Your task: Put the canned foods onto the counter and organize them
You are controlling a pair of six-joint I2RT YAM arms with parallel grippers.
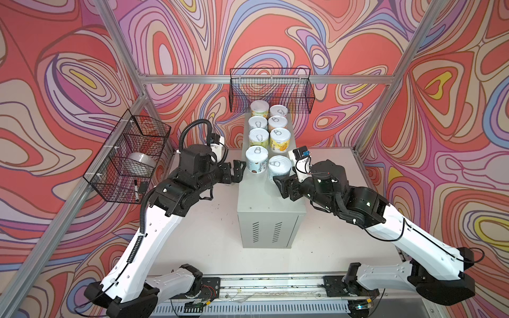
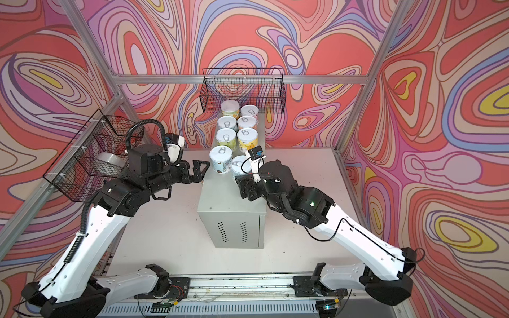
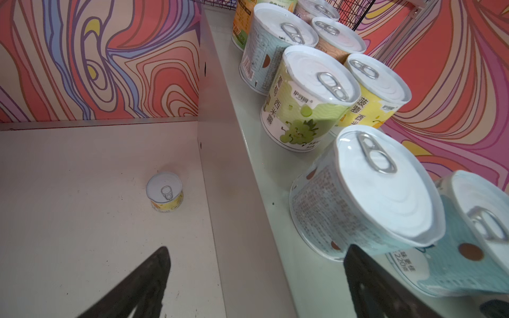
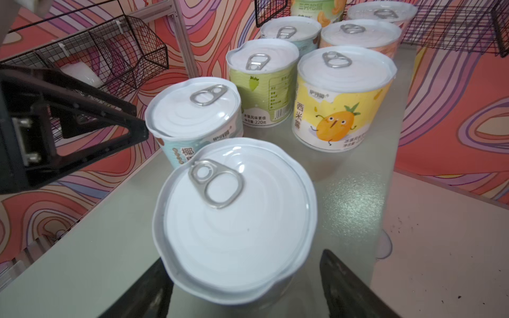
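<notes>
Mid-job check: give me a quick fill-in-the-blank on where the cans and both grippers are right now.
1. The counter holds ____ cans, in two columns.
2. One yellow-labelled can stands on the white ____, beside the counter.
3. The right gripper straddles a can with a pale ____ label.
4. The left gripper is open and holds ____.
Missing words: eight; tabletop; blue; nothing.
</notes>
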